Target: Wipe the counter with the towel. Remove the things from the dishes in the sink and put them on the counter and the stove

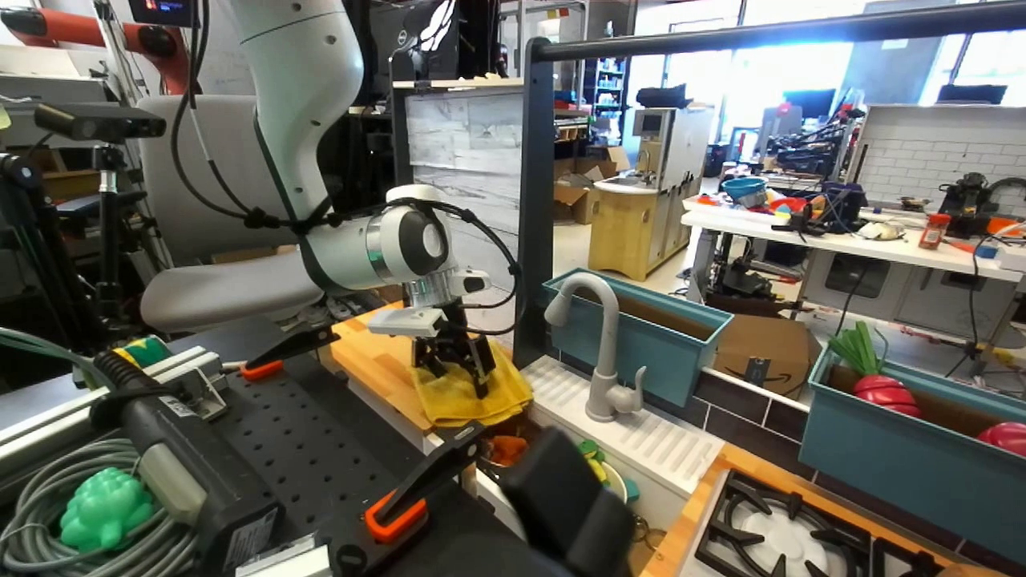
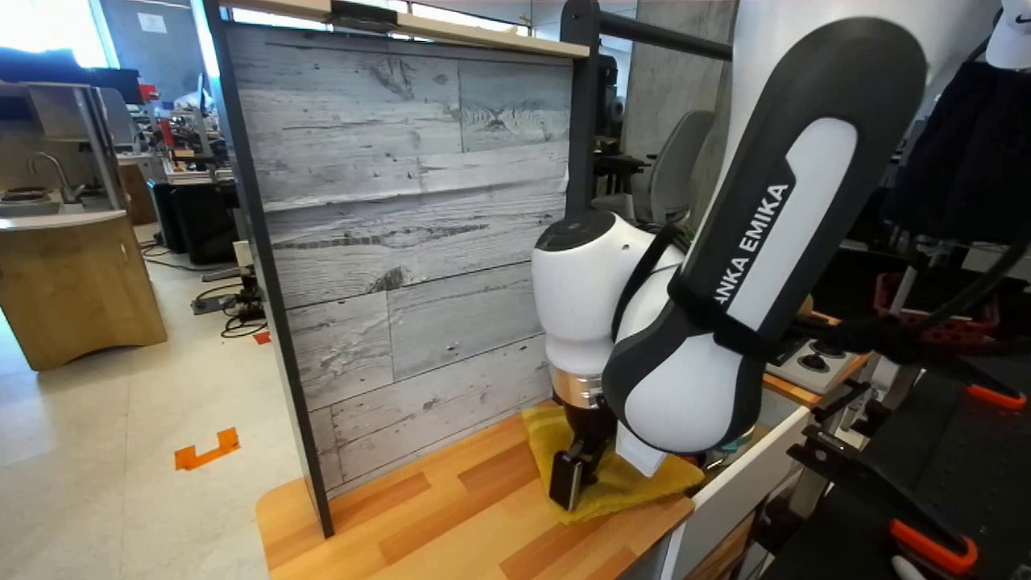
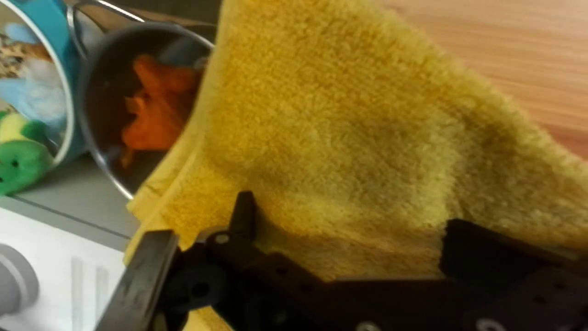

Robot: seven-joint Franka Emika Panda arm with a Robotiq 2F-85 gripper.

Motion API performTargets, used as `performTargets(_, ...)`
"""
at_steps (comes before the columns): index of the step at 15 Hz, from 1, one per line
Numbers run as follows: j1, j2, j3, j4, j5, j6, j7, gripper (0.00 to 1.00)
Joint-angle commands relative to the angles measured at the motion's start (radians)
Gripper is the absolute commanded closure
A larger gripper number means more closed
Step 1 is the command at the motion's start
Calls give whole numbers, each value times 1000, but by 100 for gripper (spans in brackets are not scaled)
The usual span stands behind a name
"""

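Yellow towel [image 3: 335, 124] on counter [image 3: 519, 50]; hand [image 3: 349, 211] spread wide over it

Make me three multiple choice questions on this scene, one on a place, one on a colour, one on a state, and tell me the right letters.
1. Where does the towel lie?
A. On the stove
B. On the counter
C. On the floor

2. What colour is the faucet?
A. Red
B. Green
C. Grey

3. How does the gripper stand?
A. Open
B. Shut on the towel
C. Shut, holding nothing

1: B, both exterior views show it spread there.
2: C, it shows light grey in an exterior view.
3: A, its jaws stand well apart in the wrist view.
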Motion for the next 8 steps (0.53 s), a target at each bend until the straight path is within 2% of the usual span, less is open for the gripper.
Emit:
performTargets(1, 77, 11, 67, 54, -38, -10, -32, 0)
performTargets(5, 151, 57, 150, 197, -32, -70, -60, 0)
performTargets(6, 183, 96, 129, 257, -33, -71, -29, 0)
performTargets(8, 184, 142, 110, 342, -17, -110, -9, 0)
